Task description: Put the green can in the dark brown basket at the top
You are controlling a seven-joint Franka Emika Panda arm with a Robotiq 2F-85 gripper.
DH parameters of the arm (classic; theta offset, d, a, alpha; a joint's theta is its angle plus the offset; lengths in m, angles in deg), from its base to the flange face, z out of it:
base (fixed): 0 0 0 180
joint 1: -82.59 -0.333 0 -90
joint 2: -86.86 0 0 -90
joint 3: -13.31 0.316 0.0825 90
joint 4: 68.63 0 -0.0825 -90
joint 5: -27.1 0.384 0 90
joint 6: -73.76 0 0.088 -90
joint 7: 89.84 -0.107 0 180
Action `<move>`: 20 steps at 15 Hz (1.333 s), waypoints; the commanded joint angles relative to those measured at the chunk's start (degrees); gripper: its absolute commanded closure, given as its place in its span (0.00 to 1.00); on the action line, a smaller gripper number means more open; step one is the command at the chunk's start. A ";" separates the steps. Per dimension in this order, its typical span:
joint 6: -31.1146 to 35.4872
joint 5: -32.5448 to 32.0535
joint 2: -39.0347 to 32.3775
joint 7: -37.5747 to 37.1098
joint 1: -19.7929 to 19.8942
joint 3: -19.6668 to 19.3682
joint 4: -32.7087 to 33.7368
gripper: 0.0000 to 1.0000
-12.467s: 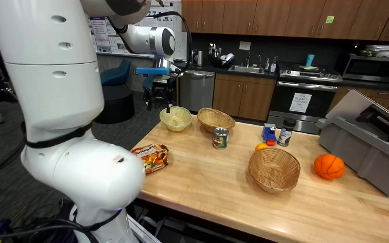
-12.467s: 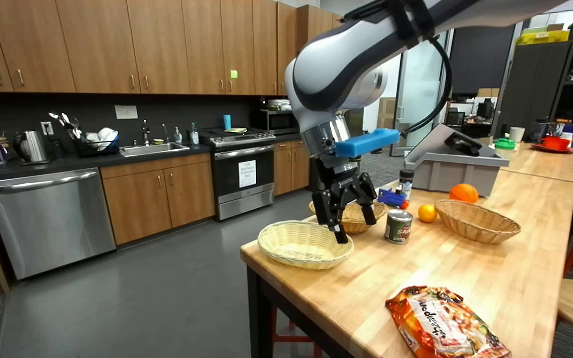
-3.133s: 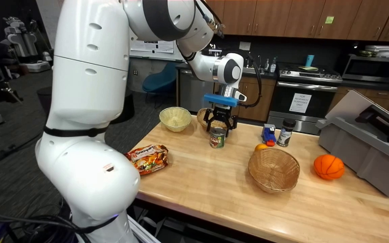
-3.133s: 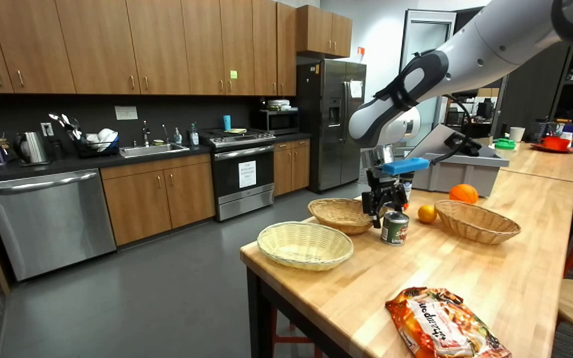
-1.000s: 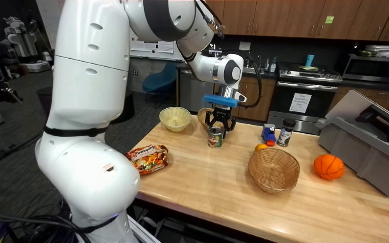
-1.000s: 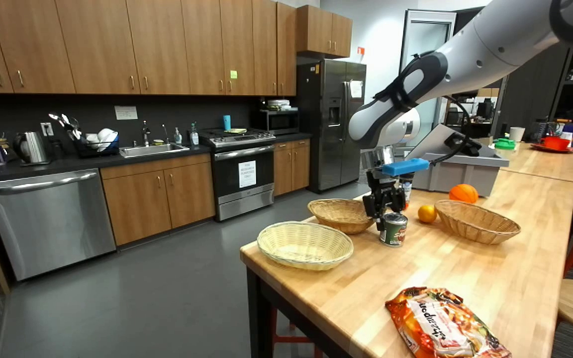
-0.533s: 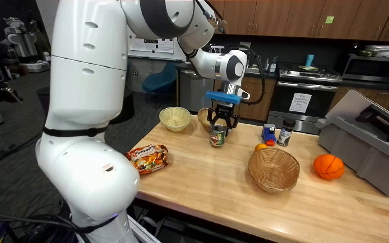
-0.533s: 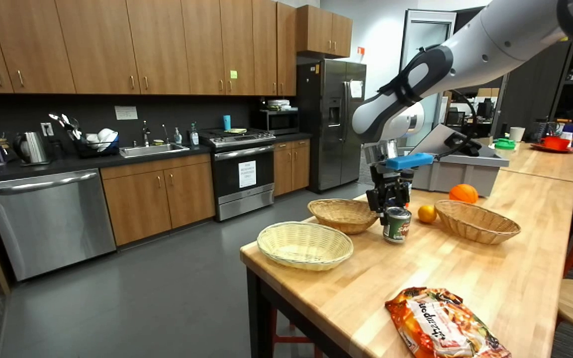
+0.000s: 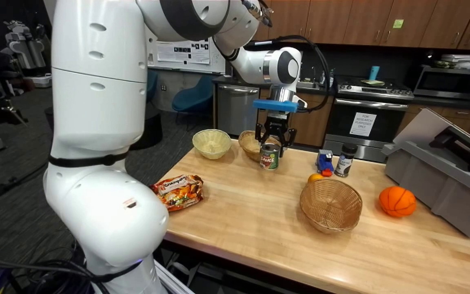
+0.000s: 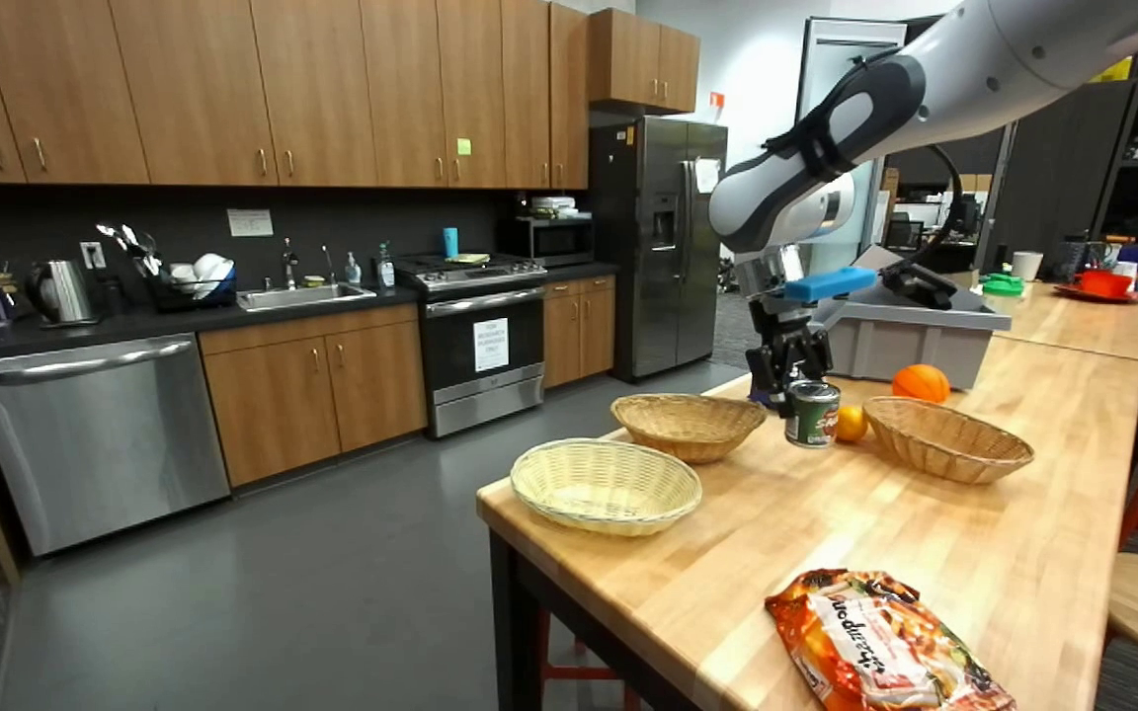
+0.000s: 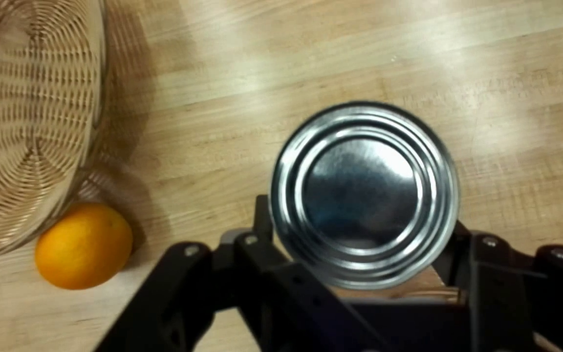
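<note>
Your pincer [image 11: 359, 227] is closed on the green can [image 9: 269, 159], gripping it from both sides. You have it roughly upright and clear of the worktop [image 9: 239, 216], with the dark brown basket [image 10: 690, 427] nearby, apart from the can in an exterior view. The pale woven bowl [image 10: 607, 486] stands just beside that basket, and in your wrist view an orange [image 11: 83, 246] lies right by the lighter tan basket [image 11: 32, 122].

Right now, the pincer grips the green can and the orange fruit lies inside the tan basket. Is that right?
Not quite: the wrist view shows the orange fruit outside the tan basket, on the table. The pincer does grip the green can.
</note>
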 commanded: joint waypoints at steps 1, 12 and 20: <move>-0.89 -2.43 0.71 -0.11 -0.34 -0.01 1.04 0.54; -0.57 -7.17 -3.62 1.28 -3.63 2.10 18.94 0.54; 0.84 -3.36 -8.04 3.01 -4.52 4.46 21.27 0.54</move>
